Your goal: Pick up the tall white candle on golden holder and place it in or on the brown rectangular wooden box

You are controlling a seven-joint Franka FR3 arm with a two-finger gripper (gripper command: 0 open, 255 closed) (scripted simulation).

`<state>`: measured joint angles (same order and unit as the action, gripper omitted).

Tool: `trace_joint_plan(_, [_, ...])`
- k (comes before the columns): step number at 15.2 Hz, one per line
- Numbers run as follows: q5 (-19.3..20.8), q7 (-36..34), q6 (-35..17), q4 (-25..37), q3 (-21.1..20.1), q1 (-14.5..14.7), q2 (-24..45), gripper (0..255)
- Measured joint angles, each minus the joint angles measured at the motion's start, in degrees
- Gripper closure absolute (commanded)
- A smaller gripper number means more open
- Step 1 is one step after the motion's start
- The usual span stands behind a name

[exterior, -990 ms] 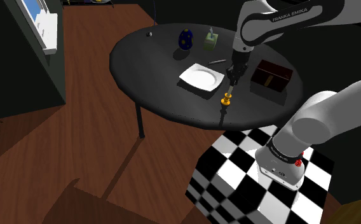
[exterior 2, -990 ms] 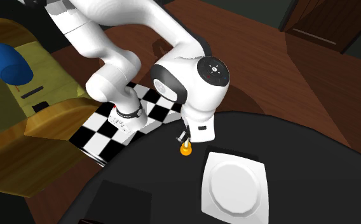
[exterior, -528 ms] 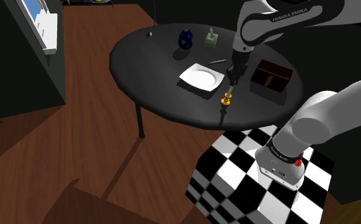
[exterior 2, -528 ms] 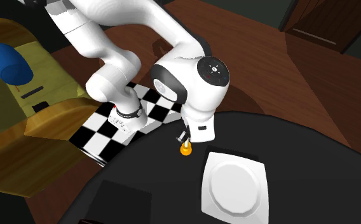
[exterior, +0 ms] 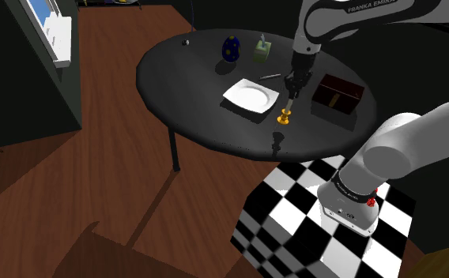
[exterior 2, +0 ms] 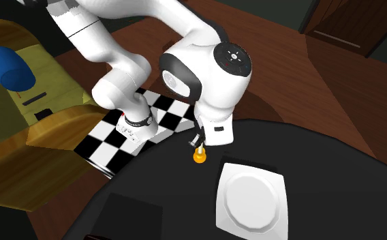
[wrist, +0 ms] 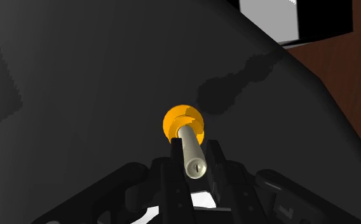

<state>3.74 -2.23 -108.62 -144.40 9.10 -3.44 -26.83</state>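
Clasping the candle (wrist: 192, 154) between its two black fingers (wrist: 175, 160), the gripper (wrist: 194, 148) has its jaws clenched on the pale shaft, just above the golden holder (exterior: 283, 120). On the white arm (exterior: 409, 134) one line of writing can be read in the shoulder view, "FRANKA EMI", and its end is cut by the picture's top edge. I can read no other label. The candle hangs upright over the round black table (exterior: 183, 71). The holder's shadow lies apart from it on the tabletop, so it is off the surface. In the shoulder view it is between the plate (exterior: 250, 95) on its left and the brown box (exterior: 337, 95) on its right, and it touches neither. It is near the table's edge on the side of the checkered stand (exterior: 310, 213). Bare tabletop lies between the candle and the box, and the box is closed on top. On the table I count one white square plate, one brown box, one blue vase (exterior: 230, 50), one small pale green block (exterior: 262, 52) and one thin stick (exterior: 269, 77) beyond the plate. The vase and the block stand well apart from the gripper, toward the far edge. Around the table is brown wooden floor (exterior: 96, 158).
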Motion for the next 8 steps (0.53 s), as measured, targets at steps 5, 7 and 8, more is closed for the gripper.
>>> trace_joint_plan(5, [-0.1, -0.1, 4.2, 2.7, -0.3, 0.0, -1.5, 255])
trace_joint_plan(7, [-0.2, -0.2, 5.8, 4.1, -0.4, 0.1, -1.7, 255])
trace_joint_plan(8, [-0.1, -0.1, 6.7, 4.6, -0.4, 0.0, -2.1, 255])
